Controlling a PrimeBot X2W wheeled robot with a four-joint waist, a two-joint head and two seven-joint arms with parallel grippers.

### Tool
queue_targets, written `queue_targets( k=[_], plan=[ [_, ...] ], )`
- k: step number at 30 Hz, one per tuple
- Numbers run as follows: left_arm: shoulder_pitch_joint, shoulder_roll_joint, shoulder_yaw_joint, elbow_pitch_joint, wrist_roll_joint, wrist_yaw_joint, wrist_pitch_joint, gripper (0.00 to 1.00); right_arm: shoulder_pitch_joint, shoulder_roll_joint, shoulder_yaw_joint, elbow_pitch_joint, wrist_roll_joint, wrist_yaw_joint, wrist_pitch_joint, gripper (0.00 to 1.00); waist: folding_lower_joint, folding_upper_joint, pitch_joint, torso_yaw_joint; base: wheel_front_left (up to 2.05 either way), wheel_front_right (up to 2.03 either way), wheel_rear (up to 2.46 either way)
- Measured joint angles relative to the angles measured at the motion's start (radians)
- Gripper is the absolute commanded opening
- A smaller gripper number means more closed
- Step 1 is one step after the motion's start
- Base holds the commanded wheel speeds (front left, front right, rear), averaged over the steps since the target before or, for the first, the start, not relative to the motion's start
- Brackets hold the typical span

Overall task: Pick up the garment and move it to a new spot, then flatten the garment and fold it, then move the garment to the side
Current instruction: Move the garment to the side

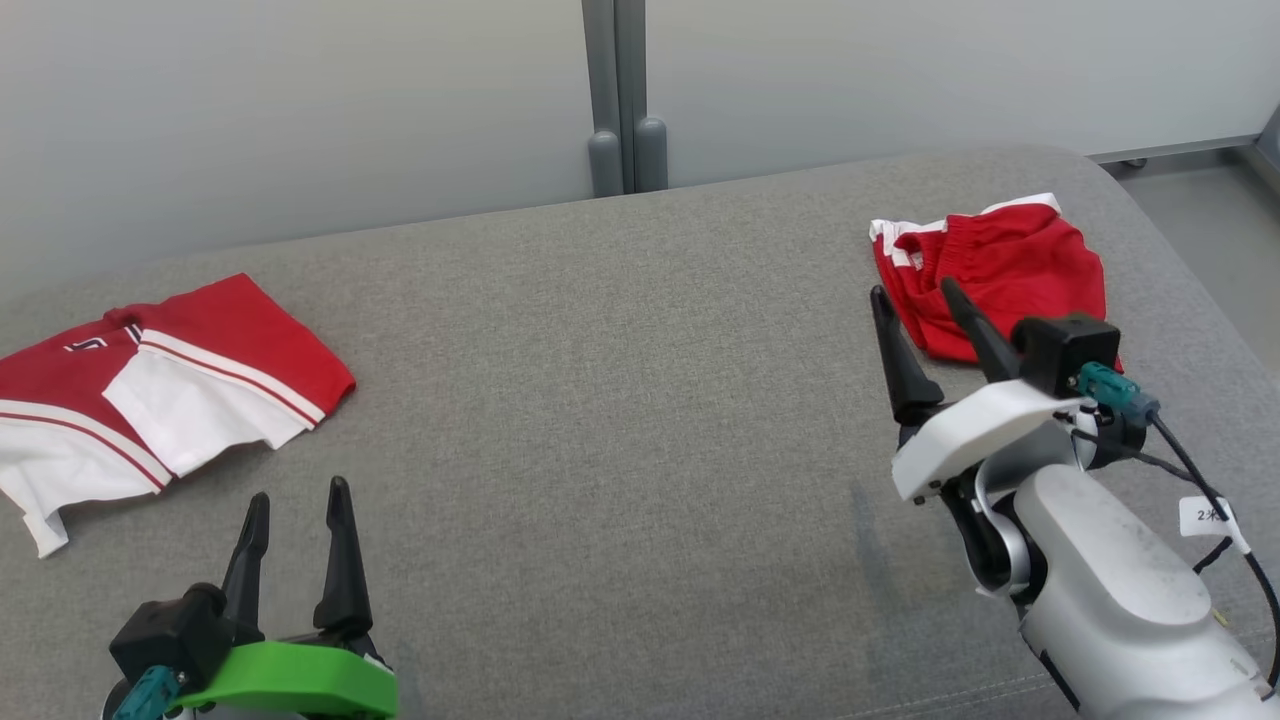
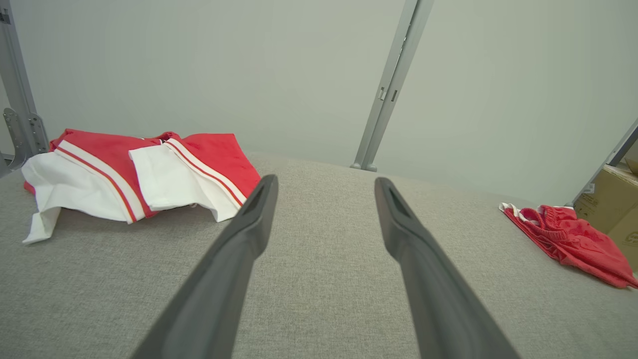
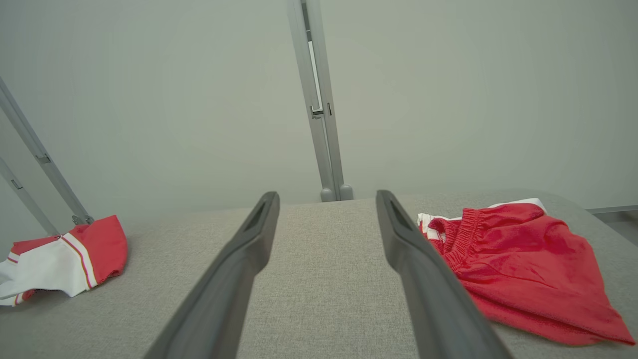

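A crumpled red garment (image 1: 1010,270) with white trim and an elastic waistband lies at the far right of the grey padded surface (image 1: 620,420). It appears again in the left wrist view (image 2: 573,239) and the right wrist view (image 3: 518,269). My right gripper (image 1: 913,287) is open and empty, hovering just left of and in front of it, one fingertip crossing its near edge. My left gripper (image 1: 299,490) is open and empty at the near left, its fingers spread wide in its own view (image 2: 326,178).
A folded red-and-white garment (image 1: 180,390) lies at the left edge, also seen from the left wrist (image 2: 134,174). A grey post (image 1: 625,100) stands behind the surface against a pale wall. A cardboard box (image 2: 610,199) sits beyond the right end. Bare floor (image 1: 1200,230) lies to the right.
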Motion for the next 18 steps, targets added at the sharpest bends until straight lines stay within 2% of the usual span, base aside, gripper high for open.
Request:
queue_targets(
  k=[11, 18],
  plan=[
    [0.054, -0.005, 0.026, 0.011, 0.039, 0.0, -0.008, 1.0, 0.15, 0.038, -0.016, -0.095, -0.099, 0.0, 0.0, 1.0, 0.0, 0.0, -0.012, 0.009, 0.0, 0.0, 0.0],
    [0.064, -0.007, 0.039, 0.032, 0.069, 0.0, -0.017, 1.0, 0.211, 0.045, -0.085, -0.124, -0.152, 0.0, 0.0, 1.0, 0.0, 0.0, -0.019, 0.017, 0.0, 0.0, 0.0]
  ],
)
